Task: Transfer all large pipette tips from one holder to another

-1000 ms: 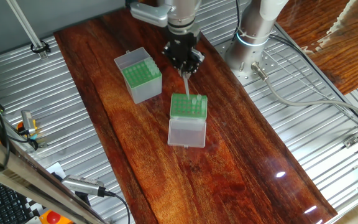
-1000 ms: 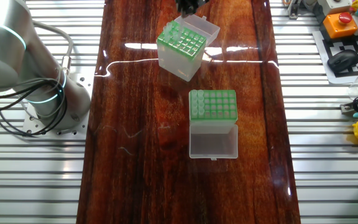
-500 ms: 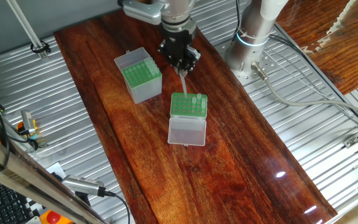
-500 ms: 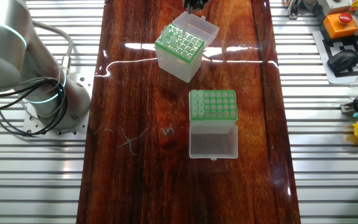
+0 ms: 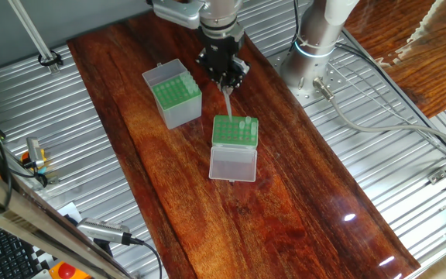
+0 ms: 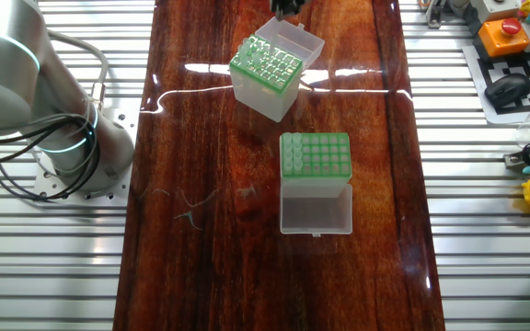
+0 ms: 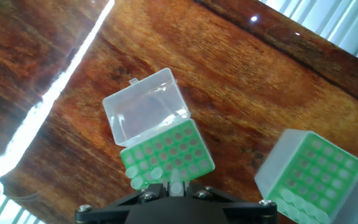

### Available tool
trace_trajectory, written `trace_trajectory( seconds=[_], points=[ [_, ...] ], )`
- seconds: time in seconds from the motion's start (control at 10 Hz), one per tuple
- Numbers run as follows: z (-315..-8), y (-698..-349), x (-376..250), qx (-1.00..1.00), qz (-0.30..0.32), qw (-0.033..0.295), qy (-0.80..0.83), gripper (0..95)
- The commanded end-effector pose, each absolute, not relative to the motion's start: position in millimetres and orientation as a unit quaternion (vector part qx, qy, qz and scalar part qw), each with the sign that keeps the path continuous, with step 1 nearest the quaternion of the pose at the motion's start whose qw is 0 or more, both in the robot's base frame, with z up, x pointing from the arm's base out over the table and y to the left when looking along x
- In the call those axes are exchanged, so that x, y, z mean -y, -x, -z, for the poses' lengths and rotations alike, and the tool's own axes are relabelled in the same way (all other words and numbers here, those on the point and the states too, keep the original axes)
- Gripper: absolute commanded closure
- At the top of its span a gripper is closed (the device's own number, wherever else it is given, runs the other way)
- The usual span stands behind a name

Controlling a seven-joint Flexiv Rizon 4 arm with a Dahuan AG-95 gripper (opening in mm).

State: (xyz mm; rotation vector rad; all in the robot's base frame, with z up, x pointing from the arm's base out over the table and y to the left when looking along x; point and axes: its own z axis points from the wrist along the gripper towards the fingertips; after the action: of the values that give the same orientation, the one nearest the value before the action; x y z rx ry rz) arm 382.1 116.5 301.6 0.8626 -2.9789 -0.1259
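Note:
My gripper [image 5: 227, 82] is shut on one large pipette tip [image 5: 228, 98], which hangs point down above the whitish holder. In the hand view the tip [image 7: 176, 186] sits between the jaws of the gripper [image 7: 176, 190]. The whitish holder [image 5: 233, 133] has its clear lid [image 5: 232, 164] folded open flat and a few tips [image 5: 246, 124] along one edge. It also shows in the other fixed view [image 6: 315, 154] and the hand view [image 7: 167, 153]. The grey, taller box [image 5: 176, 94] stands to the left. It holds some tips [image 7: 293, 199] at one edge.
The arm's base [image 5: 316, 46] stands at the back right beside the wooden tabletop [image 5: 285, 209]. Ribbed metal surfaces flank the wood on both sides. Cables [image 5: 378, 124] lie at the right. The grey box's whitish lid [image 6: 295, 39] stands open behind it.
My gripper has shifted only very slightly with the tip, still above the whitish holder. It has barely moved in the last half second.

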Motion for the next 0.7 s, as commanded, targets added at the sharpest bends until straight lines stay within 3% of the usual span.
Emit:
trace_trajectory(
  seconds=[0.1, 0.7],
  points=[
    [-305, -396, -80, 0.946, 0.042, 0.017, -0.32, 95.0],
    [-304, -409, -52, 0.959, 0.027, 0.02, -0.283, 95.0]
  ],
)
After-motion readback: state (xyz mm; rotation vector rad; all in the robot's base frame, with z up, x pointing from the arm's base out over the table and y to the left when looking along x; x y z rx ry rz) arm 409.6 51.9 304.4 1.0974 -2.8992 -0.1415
